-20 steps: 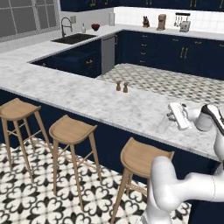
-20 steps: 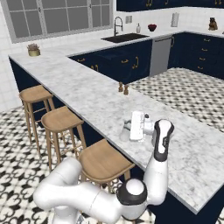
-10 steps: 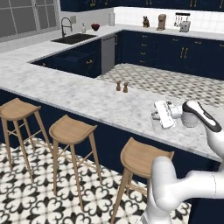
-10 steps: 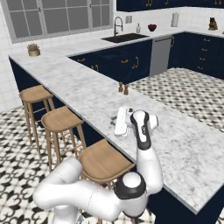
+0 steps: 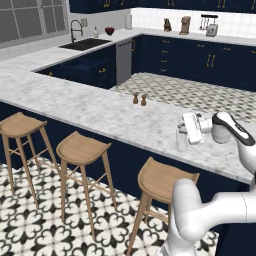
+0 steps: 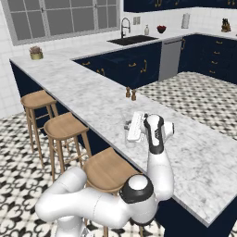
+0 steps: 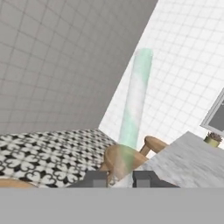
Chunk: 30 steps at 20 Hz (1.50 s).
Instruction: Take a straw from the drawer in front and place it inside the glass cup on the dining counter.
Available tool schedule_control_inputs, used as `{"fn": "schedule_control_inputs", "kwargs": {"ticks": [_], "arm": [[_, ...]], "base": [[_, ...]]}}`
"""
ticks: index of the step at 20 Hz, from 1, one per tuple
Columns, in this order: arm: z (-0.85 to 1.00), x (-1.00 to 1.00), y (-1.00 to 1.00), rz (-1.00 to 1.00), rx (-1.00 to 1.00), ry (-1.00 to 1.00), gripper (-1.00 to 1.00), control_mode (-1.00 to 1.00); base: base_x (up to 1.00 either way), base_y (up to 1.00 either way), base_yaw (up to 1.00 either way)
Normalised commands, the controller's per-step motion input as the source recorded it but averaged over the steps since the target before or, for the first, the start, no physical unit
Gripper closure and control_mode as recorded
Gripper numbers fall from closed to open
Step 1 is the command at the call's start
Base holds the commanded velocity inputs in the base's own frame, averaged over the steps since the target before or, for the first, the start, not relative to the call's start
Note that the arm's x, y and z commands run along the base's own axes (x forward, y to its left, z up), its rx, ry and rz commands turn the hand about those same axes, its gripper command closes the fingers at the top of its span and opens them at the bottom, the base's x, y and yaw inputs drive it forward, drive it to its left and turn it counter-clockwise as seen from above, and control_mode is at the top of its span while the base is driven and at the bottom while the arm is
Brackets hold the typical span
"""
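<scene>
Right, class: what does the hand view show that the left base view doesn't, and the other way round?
Hand view, not left base: the straw clamped in the gripper, and a potted plant. Left base, not hand: the cup, two shakers and the sink. Both: the stools and the counter.

No readable text, no labels, no brand marks, no numbers, no signs on any surface in the rendered kitchen, nothing legible in either base view, nothing legible in the hand view
</scene>
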Motion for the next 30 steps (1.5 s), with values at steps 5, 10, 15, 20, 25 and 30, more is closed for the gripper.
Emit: {"fn": "schedule_control_inputs", "kwargs": {"ticks": [5, 10, 15, 20, 25, 30], "arm": [[-0.49, -0.14, -0.36, -0.01, 0.00, -0.04, 1.00, -1.00], [-0.37, 0.09, 0.00, -0.02, -0.08, 0.00, 1.00, -1.00], [-0.17, -0.02, -0.14, -0.01, -0.04, 0.00, -1.00, -1.00], [-0.05, -0.07, -0.33, 0.00, 0.00, 0.00, -1.00, -1.00], [0.00, -0.07, -0.07, 0.00, -0.01, 0.00, -1.00, -1.00], [0.00, 0.00, 0.00, 0.00, -0.03, 0.00, -1.00, -1.00]], "base": [[0.00, 0.00, 0.00], [0.00, 0.00, 0.00], [0.00, 0.00, 0.00], [0.00, 0.00, 0.00], [0.00, 0.00, 0.00], [0.00, 0.00, 0.00]]}}
